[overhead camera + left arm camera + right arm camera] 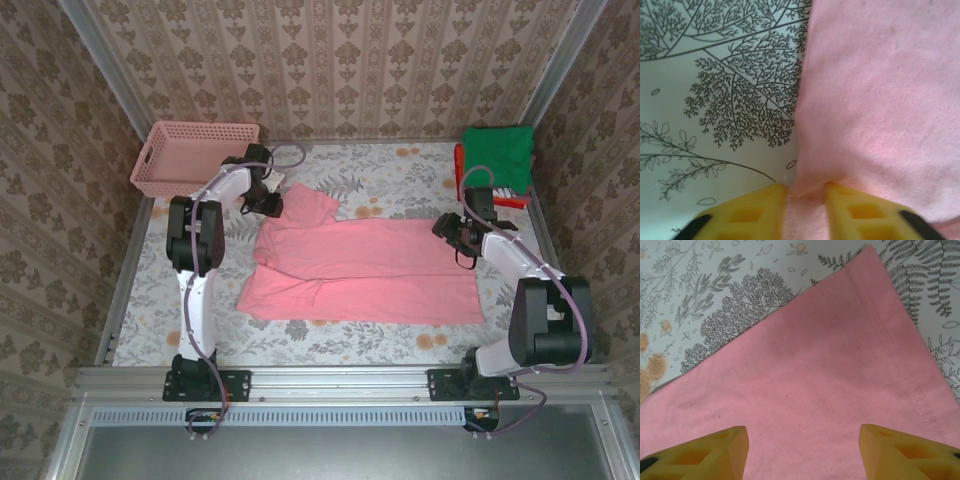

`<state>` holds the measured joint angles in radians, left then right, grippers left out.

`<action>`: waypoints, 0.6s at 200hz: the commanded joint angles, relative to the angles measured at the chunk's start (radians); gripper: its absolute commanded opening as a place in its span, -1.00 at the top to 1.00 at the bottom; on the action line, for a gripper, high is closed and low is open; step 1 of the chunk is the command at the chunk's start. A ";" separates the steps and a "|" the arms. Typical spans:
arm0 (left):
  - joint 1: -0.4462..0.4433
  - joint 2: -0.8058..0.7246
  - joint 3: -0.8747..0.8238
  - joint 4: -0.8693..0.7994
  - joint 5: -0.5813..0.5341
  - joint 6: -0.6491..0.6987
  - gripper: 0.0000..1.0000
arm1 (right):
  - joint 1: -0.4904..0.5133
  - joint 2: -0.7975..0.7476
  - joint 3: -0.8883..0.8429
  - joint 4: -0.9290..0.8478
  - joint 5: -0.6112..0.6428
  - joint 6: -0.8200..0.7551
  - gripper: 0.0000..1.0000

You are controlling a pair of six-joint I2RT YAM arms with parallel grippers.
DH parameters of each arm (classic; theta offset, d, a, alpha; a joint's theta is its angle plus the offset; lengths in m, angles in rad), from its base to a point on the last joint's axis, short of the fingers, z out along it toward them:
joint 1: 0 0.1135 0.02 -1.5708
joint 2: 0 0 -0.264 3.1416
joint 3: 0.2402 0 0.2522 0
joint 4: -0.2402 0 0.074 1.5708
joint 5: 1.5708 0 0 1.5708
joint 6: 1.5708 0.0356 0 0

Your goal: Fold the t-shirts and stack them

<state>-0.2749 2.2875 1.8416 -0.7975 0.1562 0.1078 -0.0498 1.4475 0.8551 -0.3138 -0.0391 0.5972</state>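
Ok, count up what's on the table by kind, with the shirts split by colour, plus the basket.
Salmon-pink short-sleeved cloth t-shirt, spread out: 1
Folded green cloth t-shirt: 1
Folded red cloth t-shirt, edge showing beside the green: 1
Pink plastic lattice basket: 1
Total: 4

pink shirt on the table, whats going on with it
Two robot arms are working on the salmon-pink t-shirt spread on the floral table. The left end effector is closing on cloth at its far-left edge; the right end effector is open over its far-right corner. A folded green t-shirt sits far right.
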 commanded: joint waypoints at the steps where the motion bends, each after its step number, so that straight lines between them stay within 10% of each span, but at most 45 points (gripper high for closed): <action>1: -0.007 0.035 0.010 -0.052 -0.003 -0.009 0.76 | -0.007 -0.031 -0.023 0.004 -0.018 -0.007 -0.22; 22: -0.007 0.031 0.005 -0.048 -0.001 -0.008 1.00 | -0.012 -0.030 -0.022 0.003 -0.015 -0.005 -0.22; 120: -0.008 -0.086 -0.102 0.057 0.025 -0.015 1.00 | -0.088 0.215 0.249 -0.086 0.148 -0.121 0.12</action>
<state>-0.2752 2.2433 1.7660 -0.7437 0.1619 0.0986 -0.1303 1.5749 1.0130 -0.3450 0.0284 0.5278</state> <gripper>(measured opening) 0.047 0.471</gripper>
